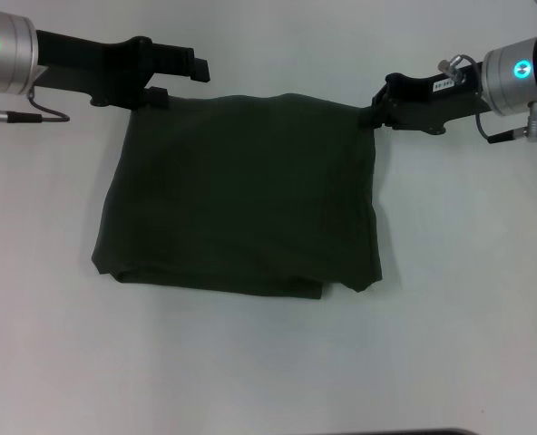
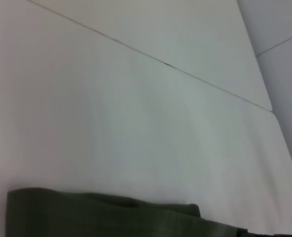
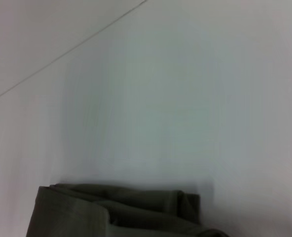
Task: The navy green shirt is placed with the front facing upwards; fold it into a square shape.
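Head view first: the navy green shirt (image 1: 241, 195) lies folded into a rough rectangle on the white table (image 1: 250, 372), plain soft cotton showing, edges rumpled, layers stacked along its near hem. The left gripper (image 1: 164, 80) sits at the shirt's far left corner, its black fingers spread, one above and one at the cloth edge. The right gripper (image 1: 370, 115) is at the far right corner, pressed together, pinching the fabric, which puckers toward it. Left wrist view shows a thick folded edge (image 2: 101, 217) on matte table; right wrist view shows bunched layered folds (image 3: 121, 212).
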